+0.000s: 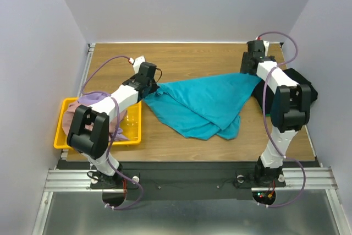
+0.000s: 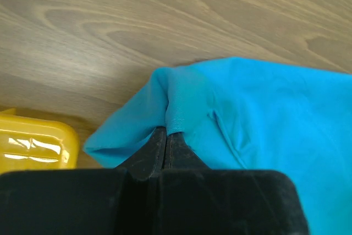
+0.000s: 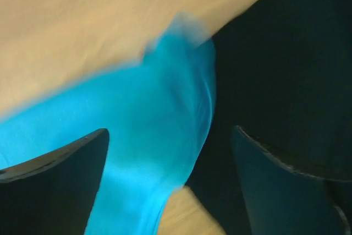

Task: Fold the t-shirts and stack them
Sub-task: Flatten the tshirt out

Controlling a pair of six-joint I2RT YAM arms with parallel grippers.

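Note:
A teal t-shirt [image 1: 203,103] lies loosely spread across the middle of the table. My left gripper [image 1: 154,87] is shut on its left corner; in the left wrist view the teal cloth [image 2: 264,114] bunches at the closed gripper tips [image 2: 166,133]. My right gripper [image 1: 252,71] hangs over the shirt's right corner. In the blurred right wrist view this gripper [image 3: 170,133] stands wide open, with the teal cloth [image 3: 165,136] loose between the fingers. A black t-shirt [image 1: 302,86] lies at the right edge, beside that corner, and shows as dark cloth [image 3: 275,53] in the right wrist view.
A yellow tray [image 1: 63,136] sits at the left edge with lavender cloth [image 1: 91,98] and pink cloth [image 1: 118,130] heaped in it, under the left arm. Its corner [image 2: 33,141] shows in the left wrist view. Bare wood lies behind the teal shirt.

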